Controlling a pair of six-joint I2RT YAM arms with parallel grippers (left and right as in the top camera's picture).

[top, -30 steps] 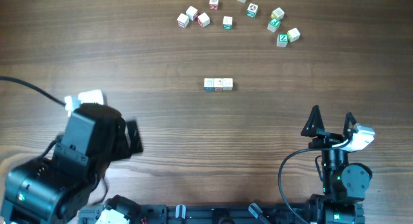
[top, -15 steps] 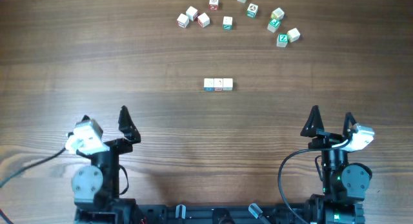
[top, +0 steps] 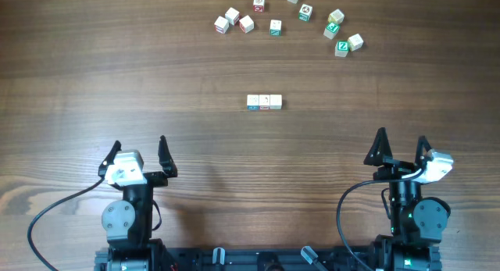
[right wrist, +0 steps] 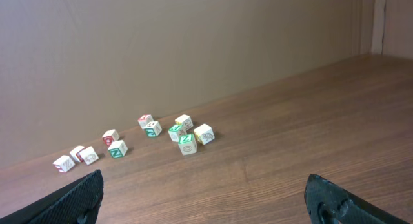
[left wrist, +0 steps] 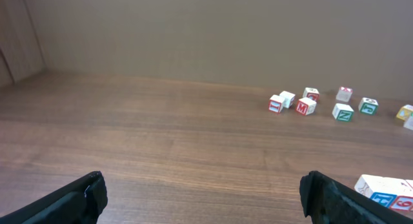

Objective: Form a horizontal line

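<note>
Overhead, the horizontal line (top: 264, 102) is sitting mid-frame: three touching white cubes, blue-printed, red-printed, then plain. The left gripper (top: 139, 146) and right gripper (top: 401, 138) are resting spread along the bottom.

Left wrist: the line is peeking in at lower right.

Right wrist: loose cubes (right wrist: 187, 144) are lying centre-left.

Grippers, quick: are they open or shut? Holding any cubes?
Left gripper: open, holding nothing.
Right gripper: open, holding nothing.
</note>
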